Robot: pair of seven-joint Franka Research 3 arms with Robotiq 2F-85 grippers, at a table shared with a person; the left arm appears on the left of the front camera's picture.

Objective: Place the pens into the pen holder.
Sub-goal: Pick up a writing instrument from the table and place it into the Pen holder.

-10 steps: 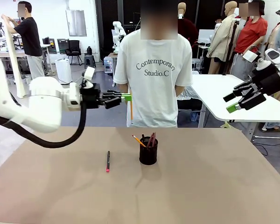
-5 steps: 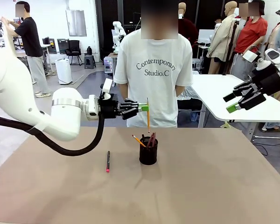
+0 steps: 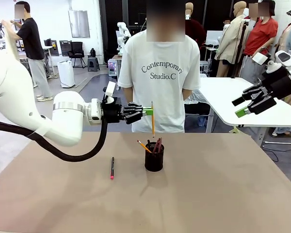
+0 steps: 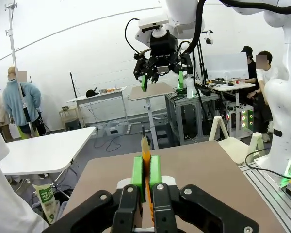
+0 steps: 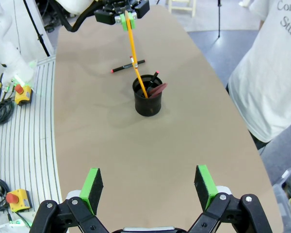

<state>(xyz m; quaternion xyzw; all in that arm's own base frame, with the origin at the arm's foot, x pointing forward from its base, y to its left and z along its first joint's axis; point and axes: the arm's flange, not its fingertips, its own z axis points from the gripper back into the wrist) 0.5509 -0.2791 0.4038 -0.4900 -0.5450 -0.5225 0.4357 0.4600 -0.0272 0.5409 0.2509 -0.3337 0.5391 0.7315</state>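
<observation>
Here the left end effector (image 3: 148,111) is clamped on the upper part of the yellow-orange pencil (image 3: 153,121), holding it upright, tip up, just above the pen holder (image 3: 154,159); that pose should let it drop straight through the narrow mouth. The pen holder stands mid-desk (image 3: 223,194) with several sticks leaning inside, a second pencil (image 3: 144,145) and some dark pens (image 3: 158,144), while the black pen (image 3: 112,168) lies flat to its left, not yet collected. The right end effector (image 3: 248,106) hangs wide open and empty, well off to the side, likely to keep clear.
</observation>
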